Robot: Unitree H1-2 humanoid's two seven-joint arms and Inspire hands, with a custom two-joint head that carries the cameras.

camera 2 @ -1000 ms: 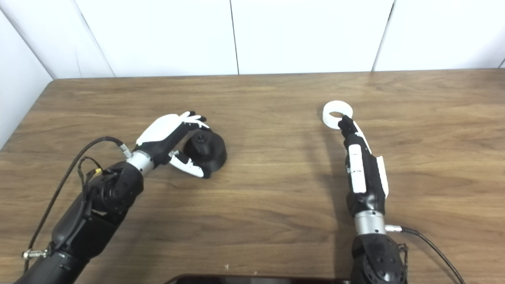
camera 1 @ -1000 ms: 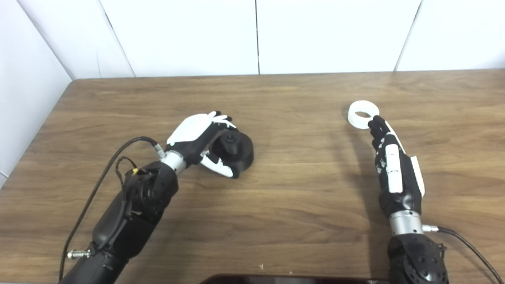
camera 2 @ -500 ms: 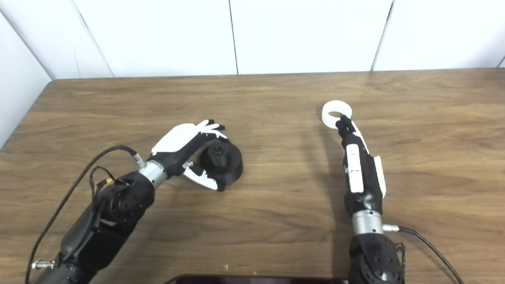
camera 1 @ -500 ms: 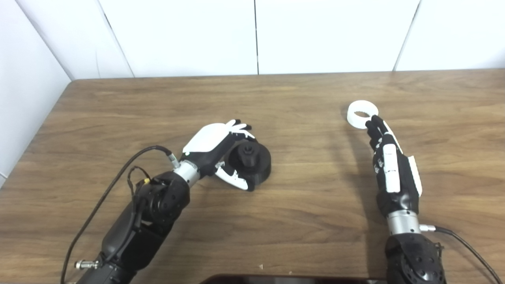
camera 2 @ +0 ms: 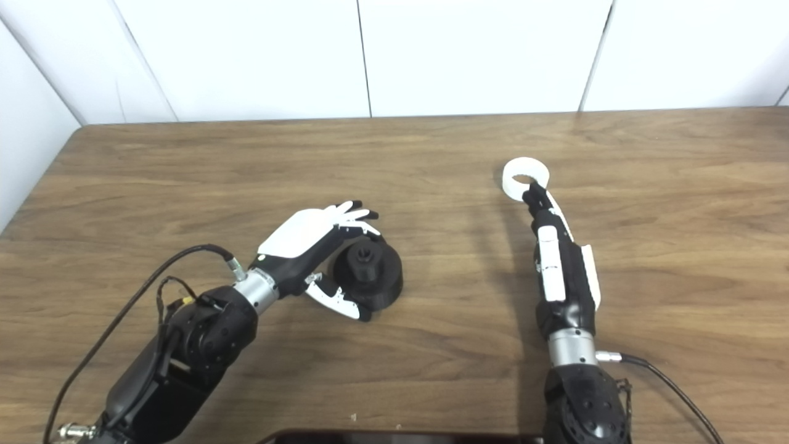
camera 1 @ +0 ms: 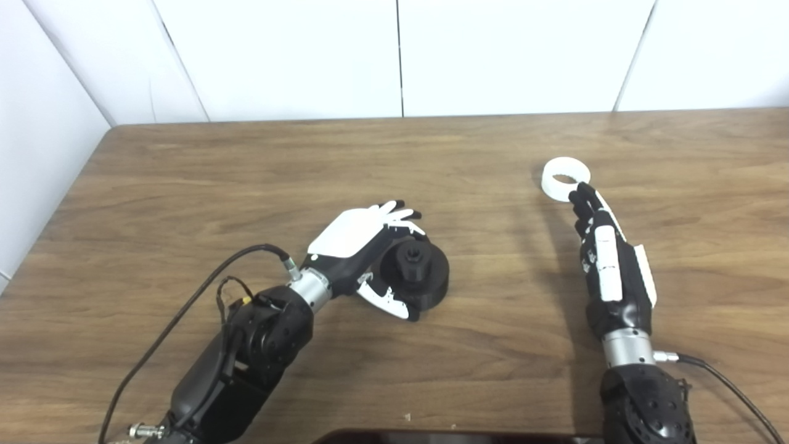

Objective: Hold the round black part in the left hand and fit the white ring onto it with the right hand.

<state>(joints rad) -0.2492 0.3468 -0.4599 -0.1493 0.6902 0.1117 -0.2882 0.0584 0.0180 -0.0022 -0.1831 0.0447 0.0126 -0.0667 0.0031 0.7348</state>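
Observation:
The round black part (camera 1: 424,279), with a raised hub in its middle, sits near the table's centre and tilts toward my left hand (camera 1: 356,237). That hand wraps it, fingers over the far rim and thumb under the near rim. The white ring (camera 1: 561,179) lies flat on the table at the right. My right hand (camera 1: 607,265) stretches toward it edge-on with straight fingers. Its fingertips hover above the table, short of the ring, and hold nothing. The same scene shows in the right eye view, with the part (camera 2: 375,279) and the ring (camera 2: 524,174).
The wooden table (camera 1: 185,179) ends at white wall panels behind and on the left. A dark object (camera 1: 456,436) shows at the bottom edge. Cables trail from both forearms.
My left hand has carried the black part to the right and toward me. My right hand has hardly moved, fingertips still short of the ring. The ring has not moved.

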